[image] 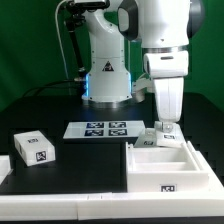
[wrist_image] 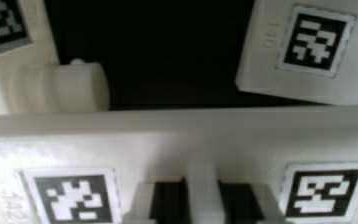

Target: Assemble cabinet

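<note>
The cabinet box [image: 150,183], open-topped and thin-walled, is sitting nearest the camera at five o'clock in the exterior view, its tagged front wall facing out. Just past its far wall, at about four o'clock, the gripper [image: 166,124] is hanging straight down over a small tagged block [image: 163,137]. Whether that block is touching the box or only lying beside it is not readable. The fingers are nearly closed, though this is hard to see: the exterior view is too small, and the wrist view is giving only blurred white tagged faces. At eight o'clock a larger tagged block [image: 35,148] is lying well apart on the black table [image: 90,175]. Farther back, the marker board [image: 103,129] is lying at centre, before the arm's base [image: 105,85] at twelve o'clock. By appearances, the arm has already closed on a piece. The next move is likely calling for a lift clear of the box wall.
</note>
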Motion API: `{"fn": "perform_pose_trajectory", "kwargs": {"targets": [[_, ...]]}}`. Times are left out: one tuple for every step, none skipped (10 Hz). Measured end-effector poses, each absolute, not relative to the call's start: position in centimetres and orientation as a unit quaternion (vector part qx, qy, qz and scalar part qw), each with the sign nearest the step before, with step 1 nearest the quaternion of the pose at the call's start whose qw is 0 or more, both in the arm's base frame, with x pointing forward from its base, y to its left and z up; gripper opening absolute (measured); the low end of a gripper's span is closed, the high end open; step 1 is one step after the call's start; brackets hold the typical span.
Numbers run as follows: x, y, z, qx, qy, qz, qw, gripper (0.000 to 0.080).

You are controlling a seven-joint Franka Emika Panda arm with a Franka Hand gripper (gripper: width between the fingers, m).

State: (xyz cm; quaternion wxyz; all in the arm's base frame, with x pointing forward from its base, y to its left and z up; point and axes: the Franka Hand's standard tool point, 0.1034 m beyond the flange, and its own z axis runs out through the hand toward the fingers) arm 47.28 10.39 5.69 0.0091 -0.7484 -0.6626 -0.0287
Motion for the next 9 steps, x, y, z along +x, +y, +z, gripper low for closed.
{"fn": "perform_pose_trajectory", "kwargs": {"targets": [[47.34,10.43,5.7,-0.75,-0.661,-0.029,0.009,0.007],[47.41,10.45,5.75,-0.751,-0.659,-0.029,0.009,0.007],[47.44,10.41,5.76,-0.752,-0.659,-0.029,0.009,0.007],[47.4,10.35,5.73,-0.752,-0.658,-0.029,0.009,0.007],[47.41,10.35,5.73,-0.752,-0.658,-0.029,0.009,0.007],[47.41,10.36,5.73,-0.752,-0.658,-0.029,0.009,0.007],[47.41,10.36,5.73,-0.752,-0.658,-0.029,0.009,0.007],[47.44,10.35,5.7,-0.752,-0.658,-0.029,0.009,0.007],[48.22,10.34,5.67,-0.752,-0.659,-0.031,0.009,0.007]]}}
